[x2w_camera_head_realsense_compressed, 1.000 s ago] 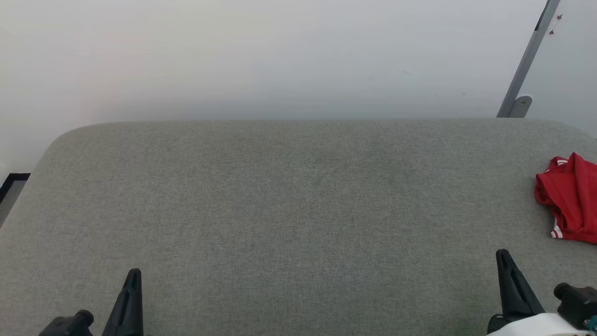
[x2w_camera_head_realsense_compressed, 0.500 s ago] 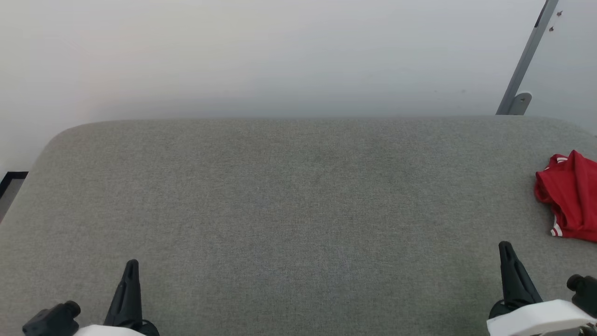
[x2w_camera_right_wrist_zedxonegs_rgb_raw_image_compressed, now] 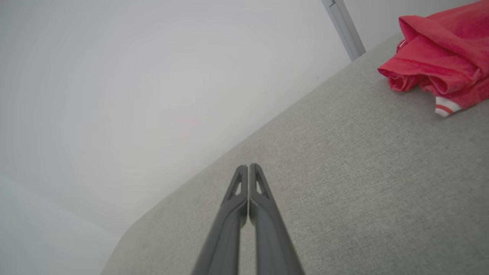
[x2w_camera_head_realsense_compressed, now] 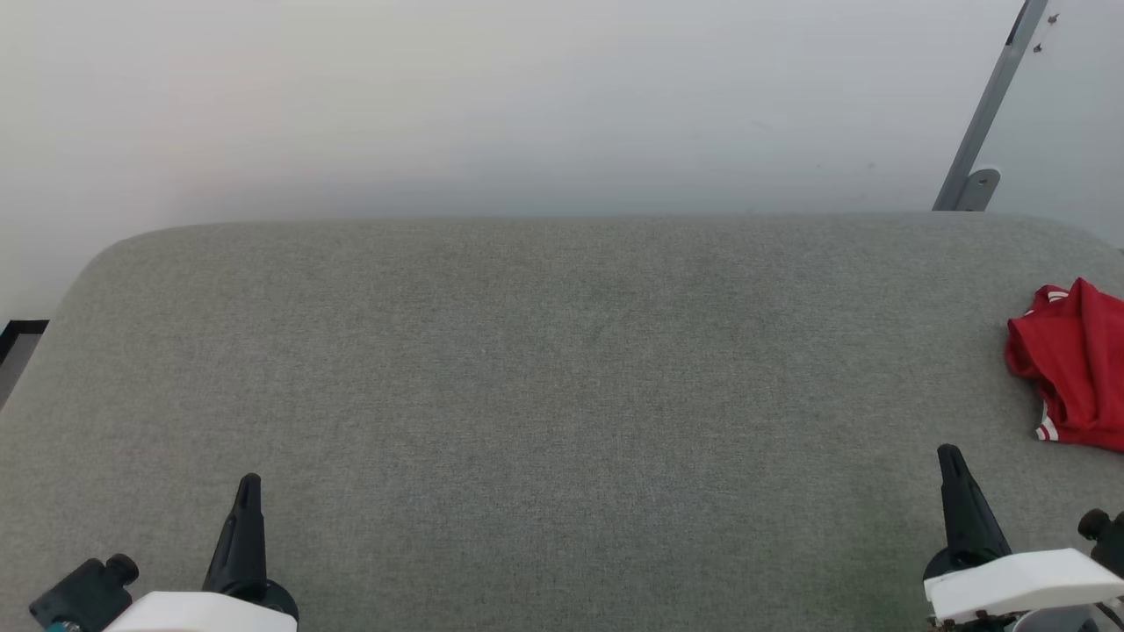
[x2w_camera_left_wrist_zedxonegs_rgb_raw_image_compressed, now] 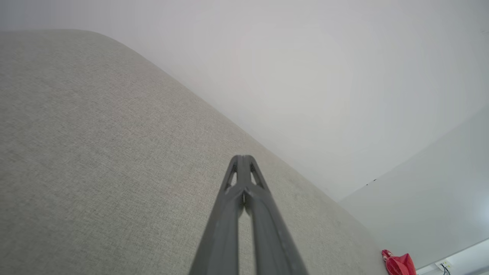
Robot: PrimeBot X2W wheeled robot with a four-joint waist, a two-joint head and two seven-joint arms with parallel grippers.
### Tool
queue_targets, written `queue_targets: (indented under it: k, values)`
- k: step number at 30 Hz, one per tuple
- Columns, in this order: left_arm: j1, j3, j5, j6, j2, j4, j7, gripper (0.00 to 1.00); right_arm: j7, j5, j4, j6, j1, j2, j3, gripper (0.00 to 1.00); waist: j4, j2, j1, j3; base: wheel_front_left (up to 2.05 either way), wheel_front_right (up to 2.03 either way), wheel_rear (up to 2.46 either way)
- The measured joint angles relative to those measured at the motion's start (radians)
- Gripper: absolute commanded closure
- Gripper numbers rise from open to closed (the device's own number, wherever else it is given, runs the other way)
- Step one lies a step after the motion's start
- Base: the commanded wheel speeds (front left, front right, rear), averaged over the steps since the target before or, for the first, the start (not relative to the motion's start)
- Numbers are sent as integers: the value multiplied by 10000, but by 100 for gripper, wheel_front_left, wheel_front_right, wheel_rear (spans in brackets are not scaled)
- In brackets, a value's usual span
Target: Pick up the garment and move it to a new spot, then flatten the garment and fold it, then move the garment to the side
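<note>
The garment [x2w_camera_head_realsense_compressed: 1073, 364] is a crumpled red heap with a bit of white-and-red striped trim, lying at the far right edge of the grey padded surface [x2w_camera_head_realsense_compressed: 544, 369]. It also appears in the right wrist view as the garment [x2w_camera_right_wrist_zedxonegs_rgb_raw_image_compressed: 443, 61] at upper right, and tiny in the left wrist view as the garment [x2w_camera_left_wrist_zedxonegs_rgb_raw_image_compressed: 399, 263]. My right gripper [x2w_camera_head_realsense_compressed: 948, 455] is shut and empty, nearer to me than the garment and a little to its left. My left gripper [x2w_camera_head_realsense_compressed: 249, 481] is shut and empty at the lower left, far from the garment. Both pairs of fingertips touch: left gripper [x2w_camera_left_wrist_zedxonegs_rgb_raw_image_compressed: 242, 157], right gripper [x2w_camera_right_wrist_zedxonegs_rgb_raw_image_compressed: 248, 166].
A pale wall rises behind the padded surface. A slanted grey metal post [x2w_camera_head_realsense_compressed: 988, 105] stands at the back right. The surface's rounded left corner drops off to a dark-edged floor strip [x2w_camera_head_realsense_compressed: 18, 338].
The head view has shifted slightly. Both grippers have edged forward, with more of the white wrists showing. The garment has not moved.
</note>
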Motion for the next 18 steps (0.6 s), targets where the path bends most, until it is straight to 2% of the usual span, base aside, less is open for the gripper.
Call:
queue_targets:
  k: [18]
  values:
    - [-420,134,-2069,0,-196,211,581,100,583,2088,96,0,-388,136,-119,100,-40,0,0,95,0,0,0]
